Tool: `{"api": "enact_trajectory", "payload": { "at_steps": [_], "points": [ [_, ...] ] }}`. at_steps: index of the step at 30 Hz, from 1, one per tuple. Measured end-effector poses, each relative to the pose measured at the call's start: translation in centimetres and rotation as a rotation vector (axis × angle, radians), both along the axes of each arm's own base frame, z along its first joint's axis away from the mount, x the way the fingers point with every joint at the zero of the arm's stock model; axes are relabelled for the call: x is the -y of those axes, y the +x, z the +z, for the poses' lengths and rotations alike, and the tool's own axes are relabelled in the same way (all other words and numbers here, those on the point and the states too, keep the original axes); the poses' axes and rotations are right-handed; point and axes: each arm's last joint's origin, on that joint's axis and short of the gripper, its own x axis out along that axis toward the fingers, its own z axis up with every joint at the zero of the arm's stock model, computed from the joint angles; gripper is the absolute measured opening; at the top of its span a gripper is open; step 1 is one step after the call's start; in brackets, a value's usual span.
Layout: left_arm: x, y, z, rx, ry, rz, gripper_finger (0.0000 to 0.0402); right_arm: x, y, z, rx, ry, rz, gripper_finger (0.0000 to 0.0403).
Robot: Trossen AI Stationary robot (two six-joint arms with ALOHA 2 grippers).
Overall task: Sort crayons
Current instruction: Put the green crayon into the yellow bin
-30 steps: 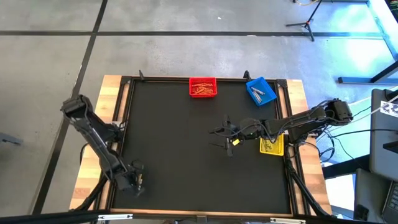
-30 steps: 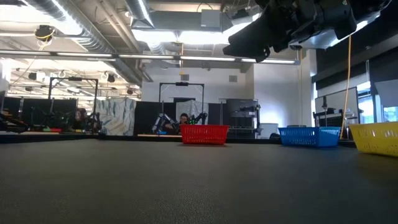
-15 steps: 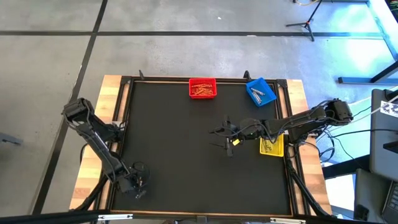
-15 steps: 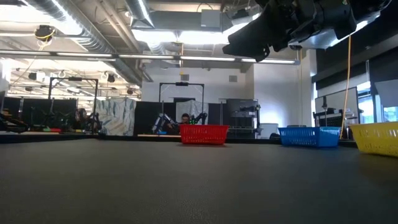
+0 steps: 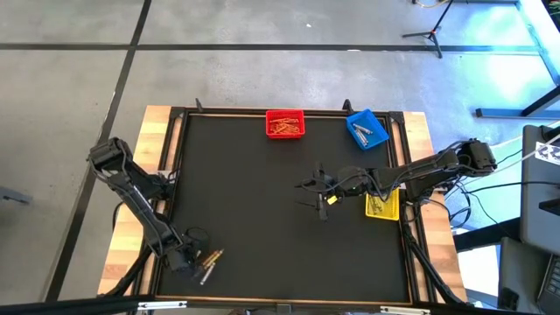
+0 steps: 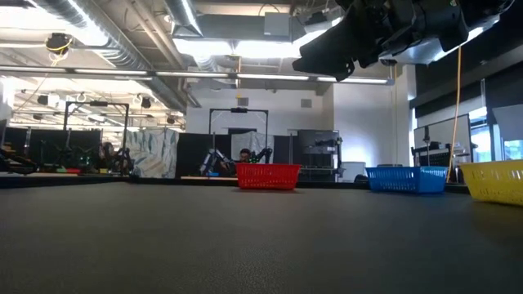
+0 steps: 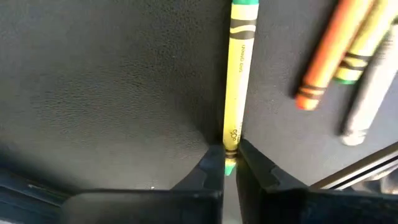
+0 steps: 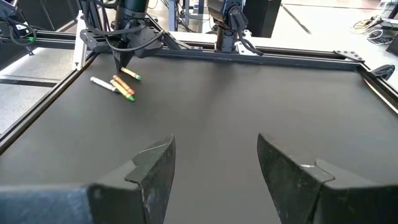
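Left tool point(image 7: 229, 169), near-left surface point(image 5: 262, 219): pinching yellow crayon point(image 7: 237, 81) by its end to lift it from loose crayons point(image 5: 208, 262); right tool point(image 8: 214, 171): spread, waiting beside yellow bin point(image 5: 385, 207).

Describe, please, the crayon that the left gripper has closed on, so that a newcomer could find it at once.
Start at the black table and go to its near left corner, where the left gripper is down on the mat. A small cluster of crayons lies there. The one meant is the yellow-wrapped crayon with green ends, pinched at one end between the fingers; its neighbours, orange, yellow-green and pale grey, lie loose beside it.
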Motion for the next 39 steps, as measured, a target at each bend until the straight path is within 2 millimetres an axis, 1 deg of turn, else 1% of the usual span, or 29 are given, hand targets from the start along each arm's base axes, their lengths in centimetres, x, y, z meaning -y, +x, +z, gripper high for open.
{"api": "enact_trajectory", "payload": {
  "at_steps": [9,12,22,26,32,39],
  "points": [
    [0.0,0.0,0.0,0.006,0.006,-0.008,0.0010,0.0,0.0,0.0,0.000,0.000,0.000,0.0225],
    [0.2,0.2,0.4,0.039,0.011,-0.034,0.0011,0.0,0.0,0.0,0.000,0.000,0.000,0.0225],
    [0.5,1.2,2.5,0.108,0.116,-0.097,0.0011,0.0,0.0,0.0,0.000,0.000,0.000,0.0225],
    [0.6,1.9,2.9,0.175,0.133,-0.131,0.0011,0.0,0.0,0.0,0.000,0.000,0.000,0.0225],
    [0.0,3.4,3.5,0.293,0.194,-0.206,0.0012,0.0,0.0,0.0,0.000,0.000,0.000,0.0225],
    [-1.7,5.4,3.6,0.408,0.320,-0.297,0.0012,0.0,0.0,0.0,-0.001,0.000,0.000,0.0225]
  ]
}}
